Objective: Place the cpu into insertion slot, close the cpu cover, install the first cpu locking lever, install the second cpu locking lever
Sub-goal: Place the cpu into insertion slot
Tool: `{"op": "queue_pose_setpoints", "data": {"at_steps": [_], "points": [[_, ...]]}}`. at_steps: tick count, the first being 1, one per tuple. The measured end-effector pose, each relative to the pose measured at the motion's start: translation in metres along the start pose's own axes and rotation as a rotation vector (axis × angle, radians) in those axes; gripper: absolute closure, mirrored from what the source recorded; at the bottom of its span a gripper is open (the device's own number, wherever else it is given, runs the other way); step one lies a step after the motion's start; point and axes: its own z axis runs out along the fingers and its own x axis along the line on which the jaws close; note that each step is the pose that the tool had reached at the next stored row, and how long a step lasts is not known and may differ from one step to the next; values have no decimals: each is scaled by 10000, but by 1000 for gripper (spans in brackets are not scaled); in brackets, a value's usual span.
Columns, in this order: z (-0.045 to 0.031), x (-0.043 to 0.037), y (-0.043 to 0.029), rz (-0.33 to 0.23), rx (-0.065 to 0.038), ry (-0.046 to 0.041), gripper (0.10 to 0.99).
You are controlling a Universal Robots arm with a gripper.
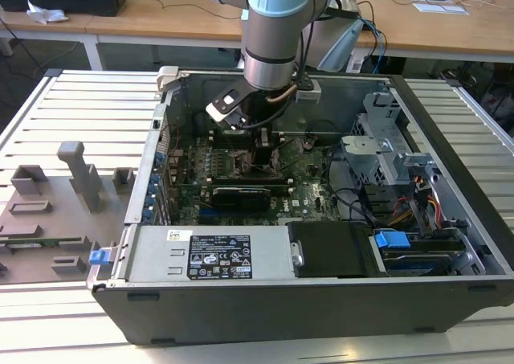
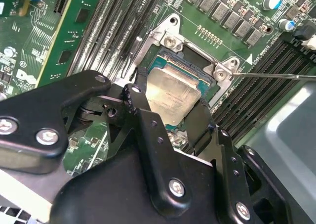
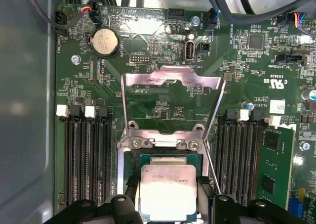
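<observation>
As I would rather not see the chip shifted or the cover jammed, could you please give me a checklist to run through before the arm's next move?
1. The cpu cover is swung up, clear of the insertion slot: ok.
2. The cpu sits over the slot, with its edges square to the rim: ok.
3. The cpu is seated fully flat in the slot: cannot tell.
4. The hand straddles the cpu. Gripping it or free of it: cannot tell.
5. The locking lever is unlatched and stands away from the slot: ok.
</observation>
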Motion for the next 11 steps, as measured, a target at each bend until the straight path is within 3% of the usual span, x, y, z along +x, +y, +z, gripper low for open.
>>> {"op": "queue_pose_setpoints", "data": {"at_steps": [9,10,11], "points": [[18,1,1,23,1,14,533],[11,0,0,22,2,15,467],[-80,1,-3,23,0,17,467]]}}
